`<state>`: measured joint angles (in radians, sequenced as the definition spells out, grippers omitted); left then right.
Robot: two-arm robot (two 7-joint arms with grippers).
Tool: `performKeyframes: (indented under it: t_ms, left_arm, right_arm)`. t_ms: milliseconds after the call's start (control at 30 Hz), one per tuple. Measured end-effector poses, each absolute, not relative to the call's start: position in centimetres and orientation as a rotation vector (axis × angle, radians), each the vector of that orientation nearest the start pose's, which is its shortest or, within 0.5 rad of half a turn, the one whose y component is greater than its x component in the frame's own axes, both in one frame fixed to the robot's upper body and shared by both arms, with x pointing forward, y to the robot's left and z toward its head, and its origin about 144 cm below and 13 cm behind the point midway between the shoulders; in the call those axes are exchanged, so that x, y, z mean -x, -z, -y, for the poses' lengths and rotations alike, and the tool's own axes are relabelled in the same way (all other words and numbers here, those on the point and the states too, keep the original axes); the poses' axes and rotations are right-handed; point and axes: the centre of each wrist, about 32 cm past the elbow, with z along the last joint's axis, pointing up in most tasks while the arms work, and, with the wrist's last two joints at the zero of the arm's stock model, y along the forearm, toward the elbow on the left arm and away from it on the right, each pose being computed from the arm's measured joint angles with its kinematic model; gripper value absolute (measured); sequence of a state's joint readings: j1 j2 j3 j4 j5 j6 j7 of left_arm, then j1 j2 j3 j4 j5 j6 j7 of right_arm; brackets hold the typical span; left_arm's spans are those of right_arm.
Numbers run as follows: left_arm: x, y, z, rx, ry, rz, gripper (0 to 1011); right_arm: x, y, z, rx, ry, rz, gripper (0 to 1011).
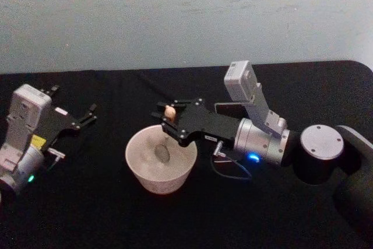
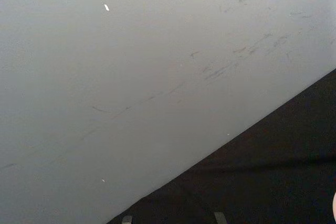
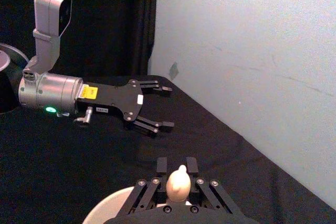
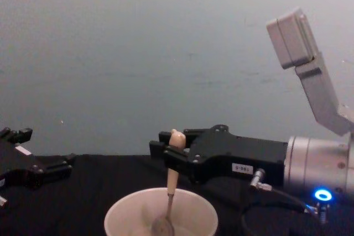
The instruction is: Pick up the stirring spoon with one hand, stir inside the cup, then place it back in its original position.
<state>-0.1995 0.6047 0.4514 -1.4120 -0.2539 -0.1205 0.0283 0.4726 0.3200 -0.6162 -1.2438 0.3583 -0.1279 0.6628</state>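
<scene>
The cream-white cup (image 1: 133, 161) stands on the black table in front of me. The stirring spoon (image 1: 162, 153) stands nearly upright in it, metal bowl down inside, beige knobby tip (image 1: 170, 111) up. My right gripper (image 1: 165, 116) reaches in from the right above the cup's far rim, shut on the spoon's handle. From the chest, the spoon (image 4: 172, 172) drops from the right gripper (image 4: 167, 150) into the cup (image 4: 124, 219). The right wrist view shows the handle tip (image 3: 178, 182) between the fingers (image 3: 161, 165). My left gripper (image 1: 87, 115) is parked open at the left.
A thin grey rectangular rim (image 1: 224, 105), perhaps the dark holder, shows behind my right wrist. A pale wall runs along the table's far edge. The left gripper (image 3: 157, 106) lies well apart from the cup, with bare black cloth between them.
</scene>
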Motion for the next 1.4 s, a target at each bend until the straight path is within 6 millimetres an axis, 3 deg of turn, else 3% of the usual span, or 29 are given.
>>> performKeyframes:
  t_ms: [267, 667, 1000, 1400]
  left_arm:
    - [-48.9, -114.0, -31.0, -0.304, -1.248, 0.285, 1001]
    - [-48.9, -114.0, -31.0, -0.304, -1.248, 0.285, 1001]
    - [-48.9, -114.0, -31.0, -0.304, -1.248, 0.285, 1001]
    - [-48.9, -114.0, -31.0, -0.304, -1.248, 0.285, 1001]
  right_arm:
    - [-55.1, -117.0, 19.3, 0.100, 0.466, 0.149, 213]
    - [-53.1, -117.3, 20.5, 0.105, 0.398, 0.159, 213]
    - [-52.1, -117.0, 19.1, 0.098, 0.326, 0.144, 213]
    - [-53.8, -117.0, 16.9, 0.067, 0.374, 0.145, 213]
